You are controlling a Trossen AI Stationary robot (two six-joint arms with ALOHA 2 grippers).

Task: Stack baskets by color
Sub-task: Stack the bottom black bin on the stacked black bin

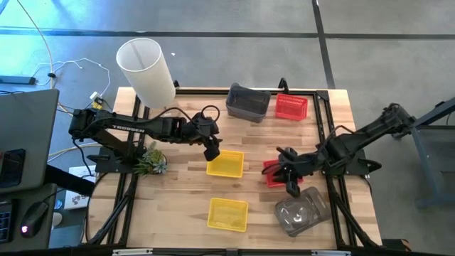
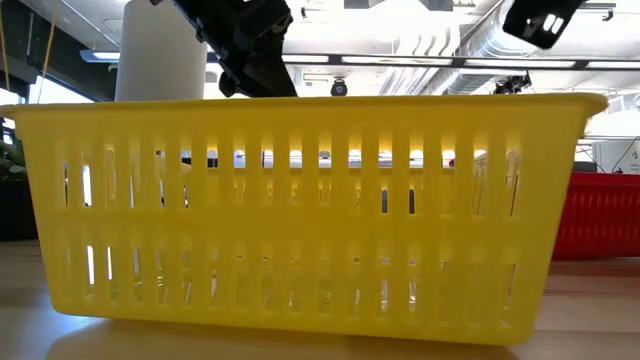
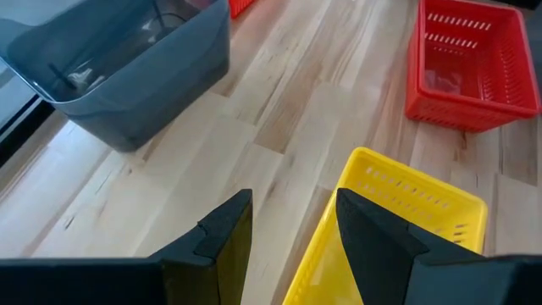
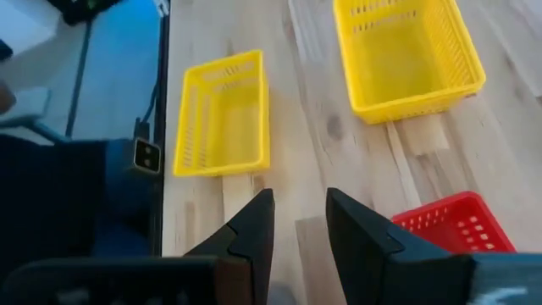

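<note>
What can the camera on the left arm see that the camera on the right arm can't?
Only the left wrist view shows the grey basket, a whole red basket farther off, and the open left gripper well above a yellow basket. Only the right wrist view shows two yellow baskets at once, the table's edge with the floor beyond, and the open right gripper over bare wood. Both show the wooden table, yellow and red baskets.
</note>
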